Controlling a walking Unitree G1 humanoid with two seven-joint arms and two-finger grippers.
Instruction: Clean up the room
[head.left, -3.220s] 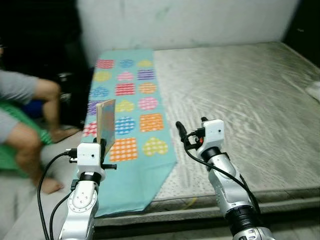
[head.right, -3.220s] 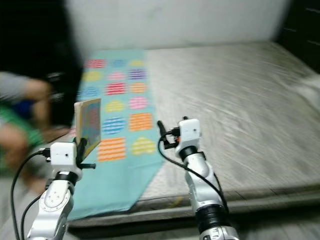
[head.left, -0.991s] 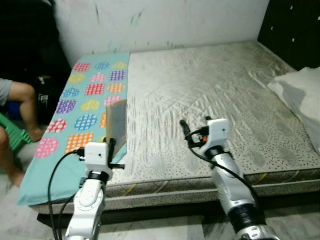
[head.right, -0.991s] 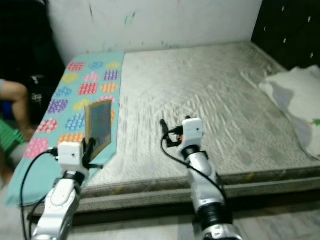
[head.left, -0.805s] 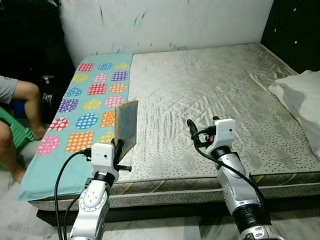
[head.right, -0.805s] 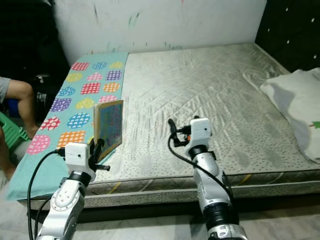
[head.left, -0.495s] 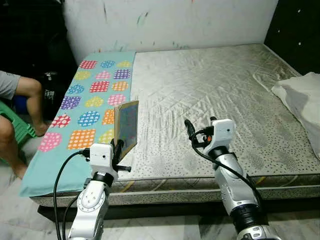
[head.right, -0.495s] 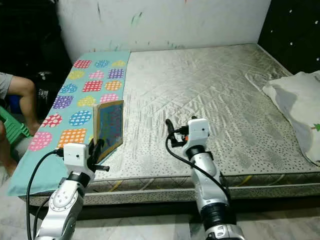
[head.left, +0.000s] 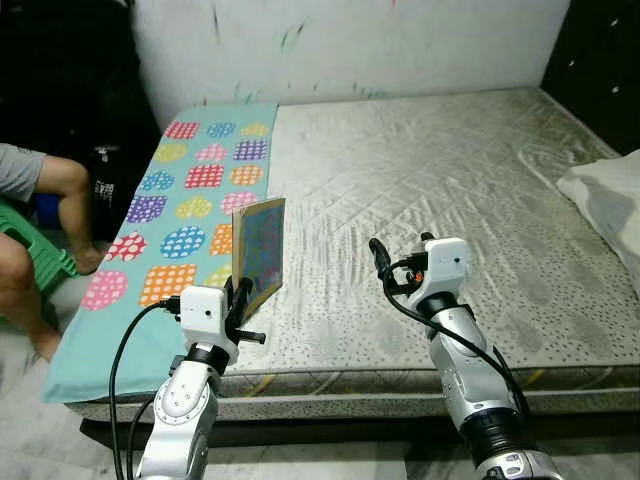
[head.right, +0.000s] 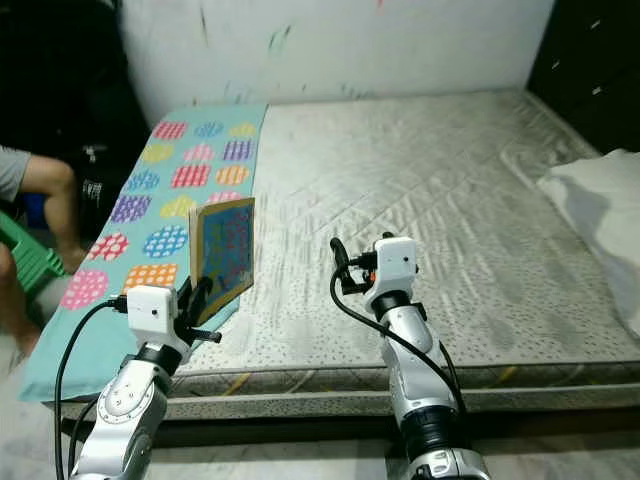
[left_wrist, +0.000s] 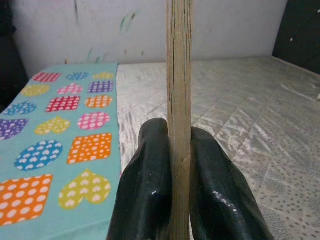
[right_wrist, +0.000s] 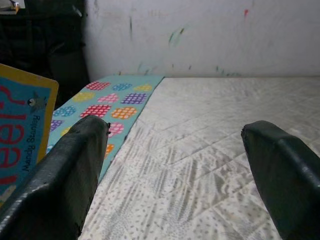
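The left hand is clenched on the lower edge of a thin children's book, holding it upright above the near edge of the bed. In the left wrist view the book's pages stand edge-on, pinched between the two black fingers. The book's cover is blue with a yellow border, and in the right wrist view it carries red letters and small dark print. The right hand hovers over the front part of the mattress, just beside the book, with its fingers spread wide and nothing between them. The bed is a bare grey quilted mattress, and a teal cloth printed with coloured hearts covers the strip along the robot's left side, hanging over the near corner. A white pillow lies at the right edge of the mattress. To the far left a person's bare legs show beside a green stool. A white wall with paint marks rises behind the bed.
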